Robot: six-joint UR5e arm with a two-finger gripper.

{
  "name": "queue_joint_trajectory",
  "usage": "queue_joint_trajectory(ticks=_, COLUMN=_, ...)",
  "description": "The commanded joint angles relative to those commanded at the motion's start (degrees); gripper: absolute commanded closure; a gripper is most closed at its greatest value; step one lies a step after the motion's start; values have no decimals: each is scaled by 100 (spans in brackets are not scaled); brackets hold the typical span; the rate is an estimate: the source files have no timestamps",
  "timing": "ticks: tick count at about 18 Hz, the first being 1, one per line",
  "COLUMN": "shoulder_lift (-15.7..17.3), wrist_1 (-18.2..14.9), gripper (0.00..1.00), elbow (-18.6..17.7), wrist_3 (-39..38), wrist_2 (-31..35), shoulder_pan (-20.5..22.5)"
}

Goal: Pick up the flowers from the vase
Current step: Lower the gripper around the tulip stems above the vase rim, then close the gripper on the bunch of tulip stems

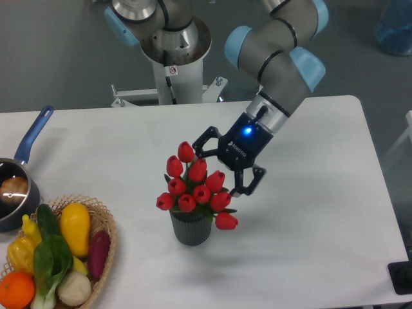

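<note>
Jaws spread wide, nothing between them yet. Black two-finger gripper (219, 168) tilted down and to the left, right up against the upper right side of the flowers (195, 190). One finger tip sitting next to the topmost bud, the other lower down near the buds on the right edge of the bunch. Hard to say whether either finger actually touches a bud or just overlaps it from this angle. Small blue light glowing on the gripper body, just behind the fingers.

Flowers standing in the vase (191, 228), red tulip buds bunched up over the mouth and spilling wider than it, one bud drooping low on the right side over the rim. Bits of green stem and leaf poking out between the buds. Vase upright, dark grey with ribbed sides, sitting near the middle of the white table (322, 244).

Grey arm with light blue caps (281, 61) reaching in from the top, bending down toward the bunch from the right. Second grey column with a blue cap (159, 38) behind the table's far edge.

Over on the left: dark saucepan with a blue handle (20, 172) at the table edge, something pale brownish inside. In front of it, wicker basket (100, 222) full of colourful veg, yellow, green, purple, orange and a white one. Both well apart from the vase.
</note>
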Motion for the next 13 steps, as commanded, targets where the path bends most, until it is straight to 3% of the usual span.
queue_joint_trajectory(ticks=2, shoulder_lift=-9, wrist_1=0, gripper=0, elbow=0, wrist_3=0, wrist_2=0, shoulder_pan=-9)
queue_joint_trajectory(ticks=3, shoulder_lift=-18, wrist_1=0, gripper=10, elbow=0, wrist_3=0, wrist_2=0, shoulder_pan=-9)
queue_joint_trajectory(ticks=6, shoulder_lift=-18, wrist_1=-9, gripper=84, elbow=0, wrist_3=9, wrist_2=9, shoulder_pan=17)
queue_joint_trajectory(ticks=7, shoulder_lift=-18, wrist_1=-9, gripper=98, elbow=9, wrist_3=9, wrist_2=17, shoulder_pan=35)
queue_joint_trajectory(ticks=13, shoulder_lift=26, wrist_1=-9, gripper=100, elbow=35, wrist_3=-9, wrist_2=18, shoulder_pan=88)
